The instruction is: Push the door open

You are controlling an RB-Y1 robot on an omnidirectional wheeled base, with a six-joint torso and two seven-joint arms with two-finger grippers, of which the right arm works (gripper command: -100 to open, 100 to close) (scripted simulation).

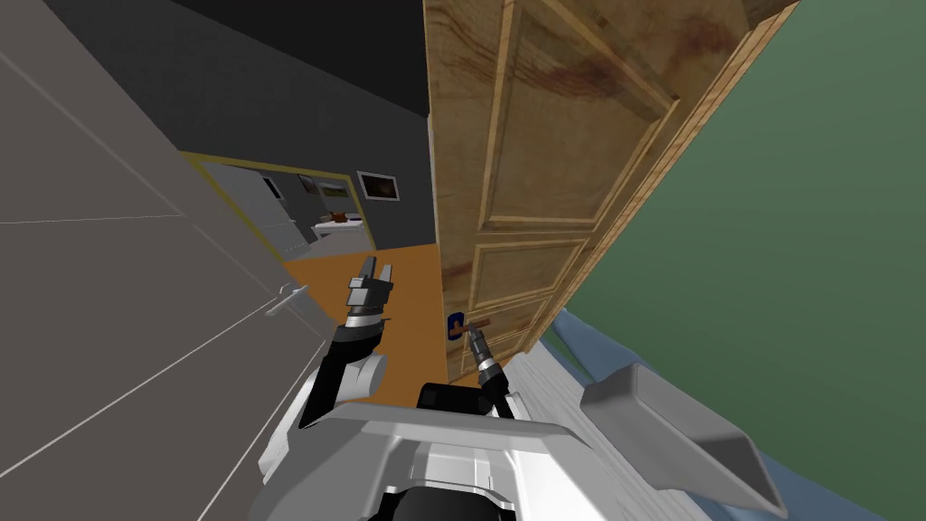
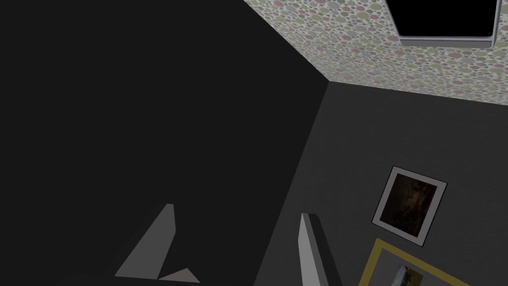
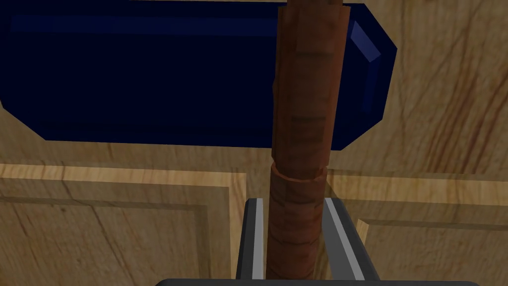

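Clamps the right gripper (image 3: 291, 208) on the brown handle (image 3: 302, 99) — fingers pressed against both its sides. Holds the left gripper (image 1: 376, 267) up above the orange floor (image 1: 411, 298), fingers spread wide, touching nothing. Stands between a grey wall (image 1: 108, 271) and a green wall (image 1: 796, 226). Faces the door (image 1: 543, 181) just ahead on the right — light panelled wood, ajar, handle set on a dark blue plate (image 3: 149, 74).

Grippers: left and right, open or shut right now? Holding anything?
Left gripper: open, holding nothing.
Right gripper: shut on the brown door handle.
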